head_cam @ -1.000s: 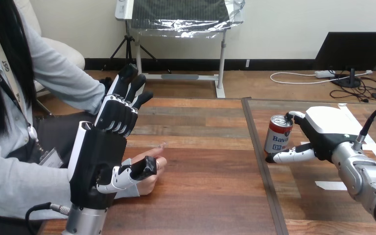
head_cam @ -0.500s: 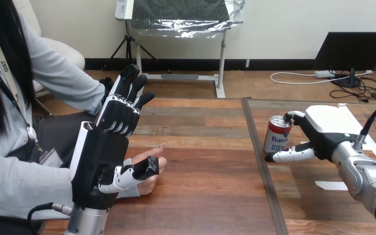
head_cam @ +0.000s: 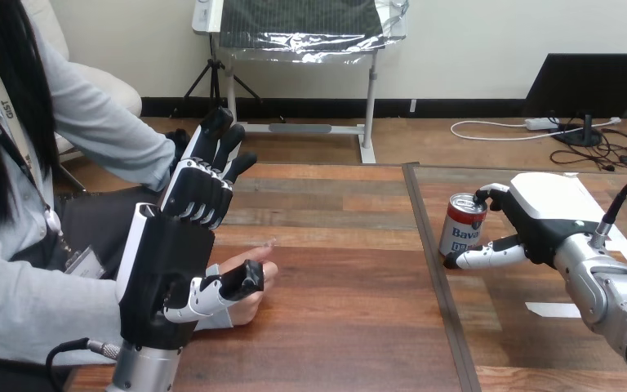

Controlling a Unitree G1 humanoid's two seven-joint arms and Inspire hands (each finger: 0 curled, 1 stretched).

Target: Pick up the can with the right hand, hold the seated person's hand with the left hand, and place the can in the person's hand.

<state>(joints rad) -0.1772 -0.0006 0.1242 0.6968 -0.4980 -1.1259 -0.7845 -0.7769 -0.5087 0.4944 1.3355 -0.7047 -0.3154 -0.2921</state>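
Can [head_cam: 462, 233] stands upright on the table [head_cam: 343, 269], right of its centre seam. My right hand [head_cam: 539, 216] curls round it, thumb low; grip looks shallow and may tip it on lift. Left hand [head_cam: 167, 269] has straight fingers, thumb over the person's hand [head_cam: 249, 310] near the left edge, unclasped, so it could slip.

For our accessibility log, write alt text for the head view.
The robot's right hand has its fingers and thumb curled round an upright can at the right of the table. Its left hand, fingers straight, stands beside the person's hand, thumb lying over it.
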